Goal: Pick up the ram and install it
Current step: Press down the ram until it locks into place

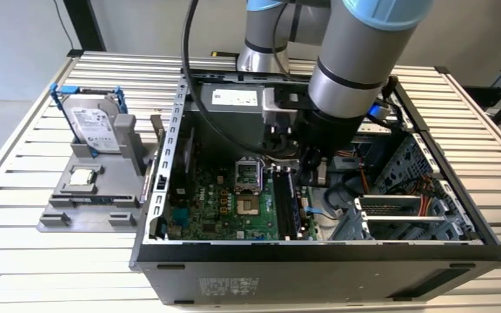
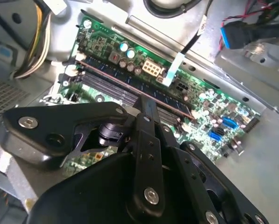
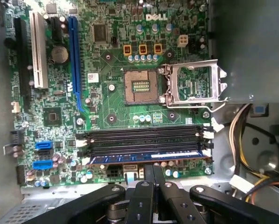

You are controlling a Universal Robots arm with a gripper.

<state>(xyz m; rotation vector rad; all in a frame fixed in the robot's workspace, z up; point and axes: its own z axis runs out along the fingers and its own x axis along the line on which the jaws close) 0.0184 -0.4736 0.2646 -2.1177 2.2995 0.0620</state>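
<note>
- Exterior view's left: slatted metal tabletop [image 1: 15,163] carries a grey plastic holder [image 1: 94,195] with a silver hard drive in a blue bracket [image 1: 94,124] and a small square silver processor chip [image 1: 83,176]. Neither is touched.
- Centre: open black computer case [image 1: 320,251] with the green motherboard [image 1: 224,195] lying flat inside.
- The long, thin dark green ram stick [image 3: 130,157] [image 2: 111,78] stands on edge in the memory slot nearest the black claw [image 3: 153,175] [image 2: 148,109], in both wrist views.
- Claw sits directly over the stick's middle, its closing direction roughly along the stick's long axis.
- Fingers are drawn close together above the stick, not pinching it.
- Judgement: the stick is in its slot or nearly so; I can't tell if it is fully seated.
</note>
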